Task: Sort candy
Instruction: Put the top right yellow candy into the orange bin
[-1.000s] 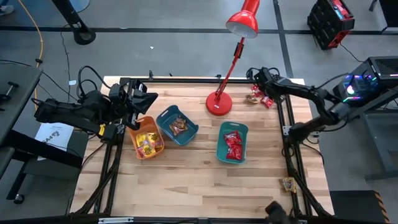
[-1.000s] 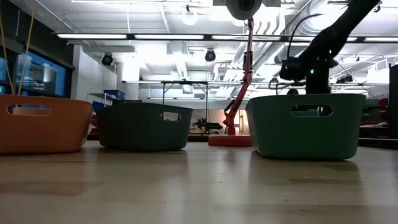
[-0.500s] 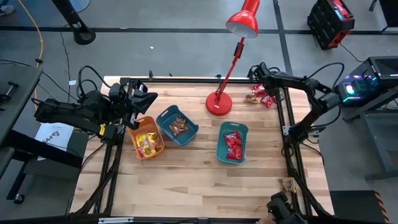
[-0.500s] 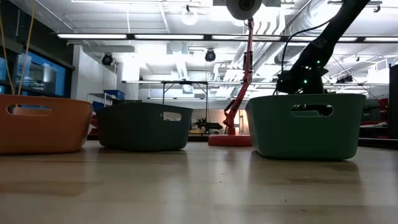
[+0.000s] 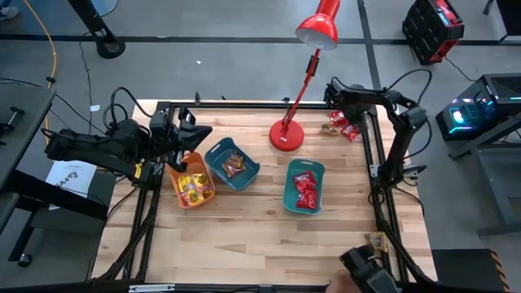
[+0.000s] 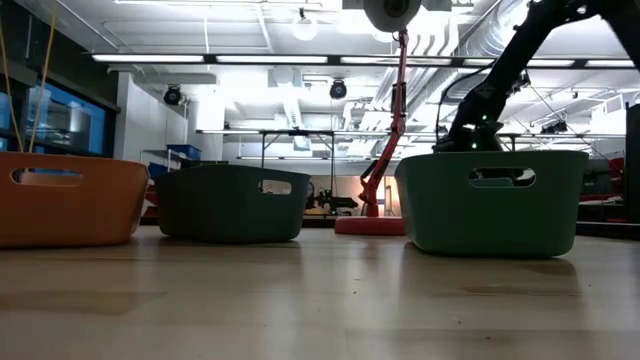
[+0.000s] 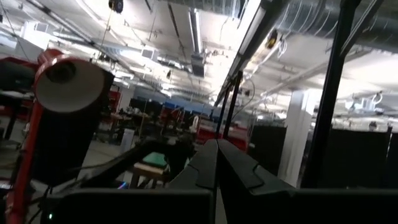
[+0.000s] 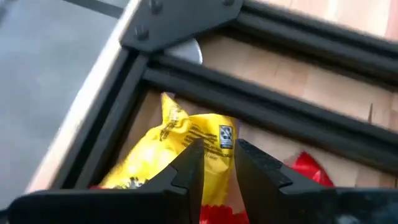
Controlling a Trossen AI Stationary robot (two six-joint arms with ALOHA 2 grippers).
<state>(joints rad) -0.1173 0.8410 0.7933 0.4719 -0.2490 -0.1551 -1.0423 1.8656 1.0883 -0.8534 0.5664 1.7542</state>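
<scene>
Since a second ago the right arm has folded back and tilted and lowered its right pincer (image 5: pixel 332 88) at the far right corner of the counter (image 5: pixel 244 220), just beside the loose candy (image 5: pixel 342 126) that lies there against the dark frame rail. Through its wrist camera the fingers (image 8: pixel 189 165) stand a little apart, with a yellow packet (image 8: pixel 186 140) showing in the slot between them and a red packet (image 8: pixel 308 165) beside it; I can't tell if they touch it. More candy is already in the bins: yellow in the orange bin (image 5: pixel 193 187) near the left edge, brown-orange in the middle teal bin (image 5: pixel 233 163), red in the right teal bin (image 5: pixel 304 185).

The left pincer (image 5: pixel 195 130) hangs over the far left edge above the orange bin, its fingers (image 7: pixel 211 165) pressed together on nothing. A red desk lamp (image 5: pixel 286 134) stands at the far edge between the bins and the loose pile. Pale wooden planks make up the counter; behind it a grey floor, cables, and a workshop with bright ceiling strips.
</scene>
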